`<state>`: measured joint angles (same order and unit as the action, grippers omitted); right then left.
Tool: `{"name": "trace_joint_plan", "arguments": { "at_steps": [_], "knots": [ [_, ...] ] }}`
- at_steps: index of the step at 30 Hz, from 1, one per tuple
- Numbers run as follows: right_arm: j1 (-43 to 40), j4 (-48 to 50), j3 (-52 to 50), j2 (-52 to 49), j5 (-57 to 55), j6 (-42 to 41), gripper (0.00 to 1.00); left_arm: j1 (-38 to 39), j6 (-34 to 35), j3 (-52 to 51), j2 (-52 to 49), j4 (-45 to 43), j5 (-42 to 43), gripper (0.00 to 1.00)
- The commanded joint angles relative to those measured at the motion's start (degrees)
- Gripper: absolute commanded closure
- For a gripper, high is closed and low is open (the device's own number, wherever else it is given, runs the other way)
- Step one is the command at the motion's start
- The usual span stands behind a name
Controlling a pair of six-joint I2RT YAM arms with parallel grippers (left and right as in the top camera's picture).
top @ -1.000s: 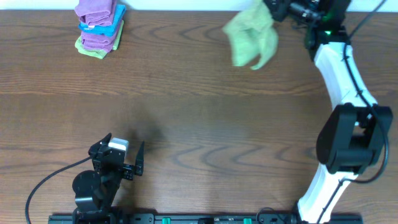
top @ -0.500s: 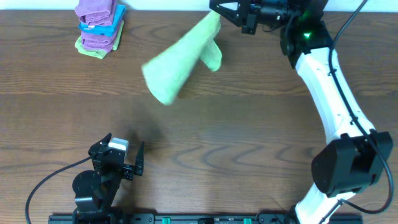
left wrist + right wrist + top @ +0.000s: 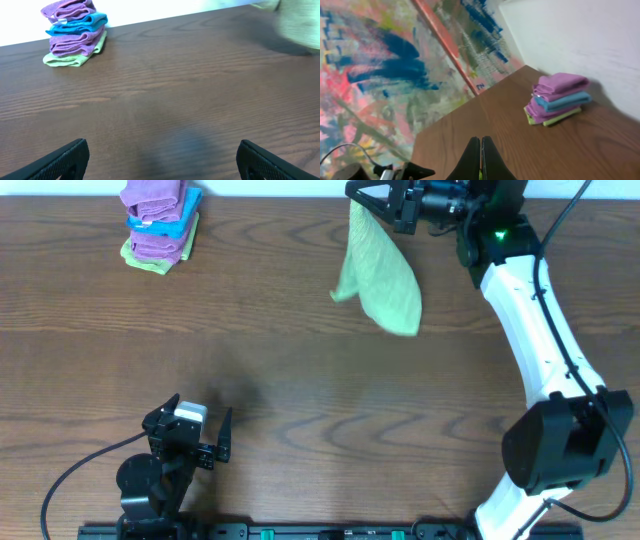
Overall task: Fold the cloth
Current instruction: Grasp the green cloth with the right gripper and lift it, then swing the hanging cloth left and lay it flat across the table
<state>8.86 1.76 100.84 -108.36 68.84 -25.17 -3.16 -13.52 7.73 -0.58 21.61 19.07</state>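
Over the far side of the table [image 3: 300,380] | my right gripper [image 3: 352,198] pinched tight on the top edge of the lime-green cloth [image 3: 382,275], which dangles | I judge it light, limp, fuzzy: take adjacent corners | left gripper [image 3: 200,415] spread wide, empty

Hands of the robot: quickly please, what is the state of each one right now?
Left hand: open, holding nothing.
Right hand: closed on the lime-green square microfibre cloth, which hangs from it.
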Motion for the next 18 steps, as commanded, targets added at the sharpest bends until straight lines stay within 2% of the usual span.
{"name": "trace_joint_plan", "arguments": {
  "at_steps": [1,7,16,17,18],
  "knots": [
    [-0.15,-0.13,0.68,0.76,-1.97,2.08,0.99,0.2,0.24,-1.25,0.33,0.17,-0.09,0.05],
    [3.65,-1.66,0.68,0.57,-3.02,3.89,0.99,0.2,0.22,-1.25,0.33,0.2,-0.09,0.05],
    [17.14,-15.58,0.68,0.44,-0.44,12.04,0.99,0.2,0.22,-1.25,0.33,0.17,-0.09,0.05],
    [17.94,-16.83,0.68,0.44,-0.44,13.31,0.8,0.2,0.22,-1.25,0.33,0.17,-0.09,0.05],
    [18.38,-17.88,0.68,0.44,-0.48,14.27,0.46,0.2,0.22,-1.25,0.33,0.17,-0.09,0.05]
  ]
}}
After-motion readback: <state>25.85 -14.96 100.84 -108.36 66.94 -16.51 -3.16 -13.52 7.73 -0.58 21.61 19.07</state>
